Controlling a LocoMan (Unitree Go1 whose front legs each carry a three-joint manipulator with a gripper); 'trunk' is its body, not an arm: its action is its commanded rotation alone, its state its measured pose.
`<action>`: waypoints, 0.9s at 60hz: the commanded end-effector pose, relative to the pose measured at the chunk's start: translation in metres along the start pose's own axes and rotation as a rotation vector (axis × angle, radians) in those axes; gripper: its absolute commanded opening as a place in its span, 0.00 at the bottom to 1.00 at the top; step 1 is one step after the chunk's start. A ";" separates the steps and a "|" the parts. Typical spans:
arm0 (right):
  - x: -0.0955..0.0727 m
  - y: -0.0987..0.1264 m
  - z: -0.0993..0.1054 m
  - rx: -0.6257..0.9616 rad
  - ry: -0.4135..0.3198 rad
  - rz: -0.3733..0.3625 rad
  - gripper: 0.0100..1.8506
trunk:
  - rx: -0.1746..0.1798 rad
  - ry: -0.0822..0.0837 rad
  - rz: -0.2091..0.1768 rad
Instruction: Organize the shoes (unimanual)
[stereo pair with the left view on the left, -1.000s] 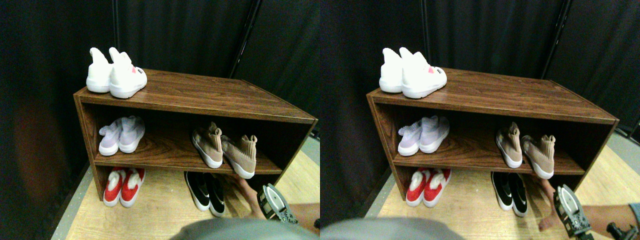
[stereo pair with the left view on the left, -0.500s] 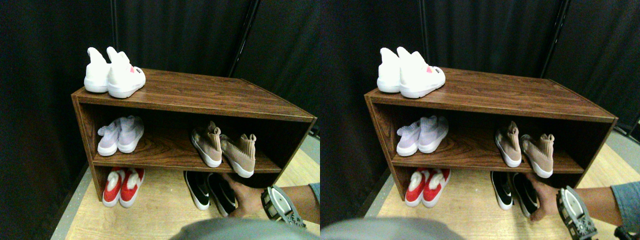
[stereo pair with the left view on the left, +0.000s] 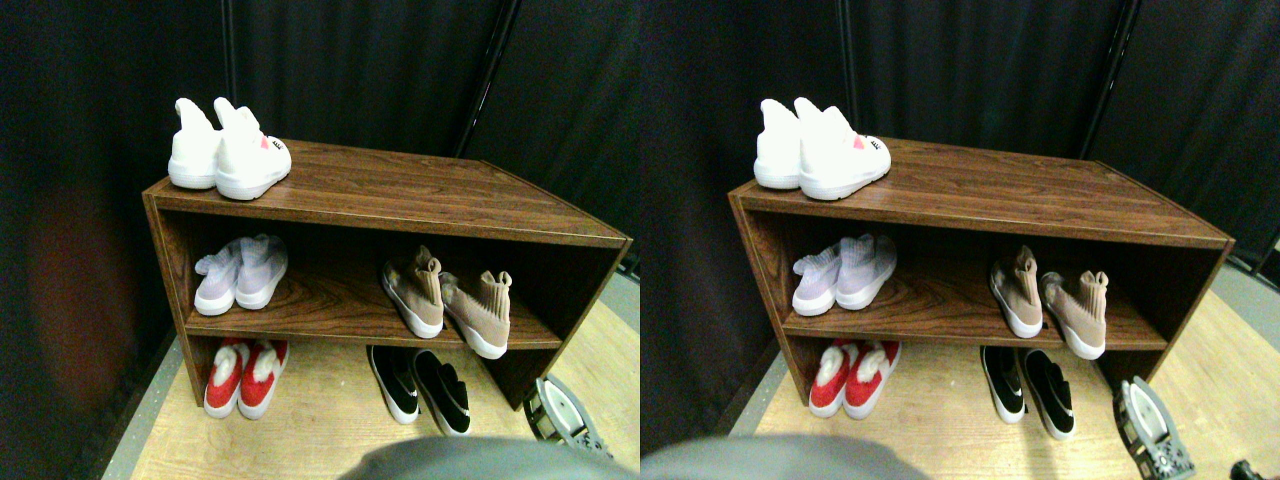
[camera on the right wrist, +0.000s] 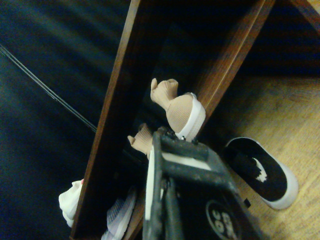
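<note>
Shoes fill the dark wood-grain rack (stereo pair with the left view on the left: 400, 190): tan knit high sock-shoes (stereo pair with the left view on the left: 448, 300) on its middle shelf, black white-soled slip-ons (stereo pair with the left view on the left: 420, 388) on the plank floor below, both beyond the right gripper (stereo pair with the left view on the left: 560, 415); finger spread can't be judged.

Dark wood-grain shelf (stereo pair with the left view on the left: 400, 190) with a soft sheen; tan knit shoes (stereo pair with the left view on the left: 450, 300) with smooth white soles; pale matt plank floor (stereo pair with the left view on the left: 320, 420).
</note>
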 end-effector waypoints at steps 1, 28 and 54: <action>0.001 0.011 -0.001 -0.015 0.021 0.052 0.03 | -0.018 -0.015 -0.010; 0.010 0.023 -0.004 -0.043 0.015 0.010 0.69 | -0.025 -0.022 -0.013; 0.034 0.017 -0.009 -0.096 0.034 -0.013 0.89 | -0.026 -0.024 -0.005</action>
